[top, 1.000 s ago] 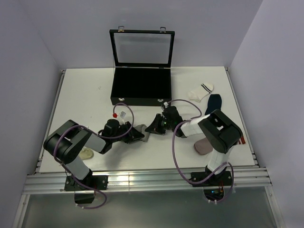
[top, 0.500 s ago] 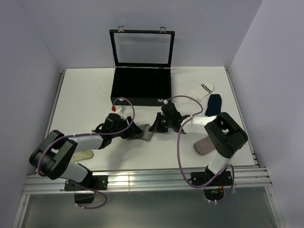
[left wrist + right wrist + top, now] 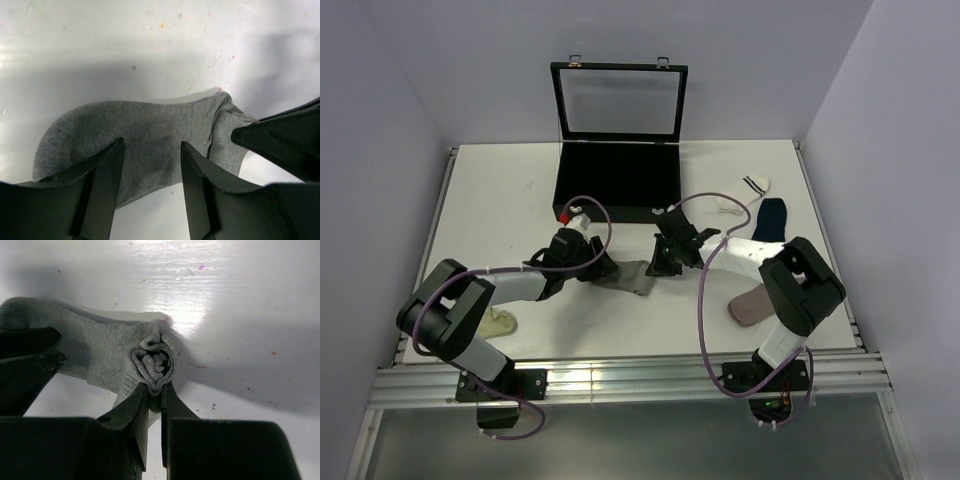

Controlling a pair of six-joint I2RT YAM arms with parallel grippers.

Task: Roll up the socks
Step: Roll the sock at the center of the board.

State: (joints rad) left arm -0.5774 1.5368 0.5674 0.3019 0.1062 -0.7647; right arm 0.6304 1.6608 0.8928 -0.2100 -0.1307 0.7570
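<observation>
A grey sock lies on the white table between my two grippers. In the left wrist view its flat part spreads under my left gripper, which stands open just above it, one finger on each side and nothing held. My right gripper is shut on the sock's rolled end, a tight spiral of fabric. From above, the left gripper sits at the sock's left end and the right gripper at its right end. A white sock with black cuff stripes and a navy sock lie at the back right.
An open black case stands just behind the grippers, its glass lid upright. A pinkish-brown sock lies by the right arm's base and a cream one by the left arm's. Walls close in both sides.
My left gripper has opened and let go of the grey sock. It has shifted slightly toward the case, my right gripper a little to the right, and the sock now lies stretched out between them.
</observation>
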